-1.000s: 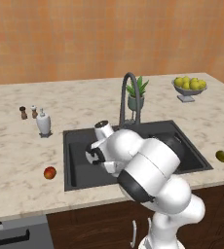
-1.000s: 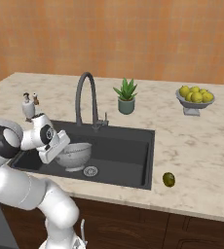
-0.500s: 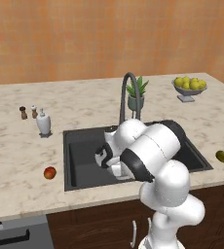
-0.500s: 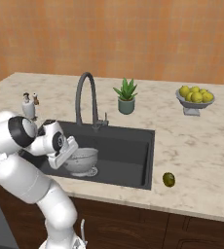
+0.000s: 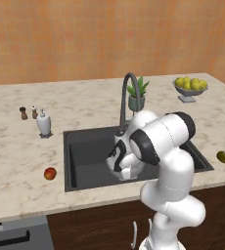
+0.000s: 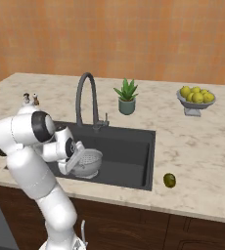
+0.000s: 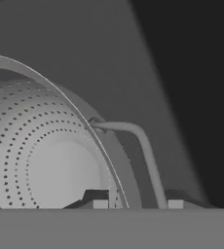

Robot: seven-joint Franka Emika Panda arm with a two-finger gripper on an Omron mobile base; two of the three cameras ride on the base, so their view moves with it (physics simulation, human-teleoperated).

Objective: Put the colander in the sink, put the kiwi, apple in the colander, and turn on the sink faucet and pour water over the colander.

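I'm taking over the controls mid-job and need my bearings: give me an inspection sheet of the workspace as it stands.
Surface: beige marble counter around the sink.
Job's things: colander in the sink, no fruit seen in it; kiwi on the counter to the sink's right; apple on the counter to its left; sink faucet, no water seen.
Clutter: lemon dish, potted plant, white bottle, two small shakers.
Claw: claw straddles the colander's rim beside a handle; grip unclear.
Cables: nothing seen.
Surroundings: orange wall, dark cabinets below.

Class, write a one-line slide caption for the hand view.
Claw straddling the rim of the colander inside the dark sink.
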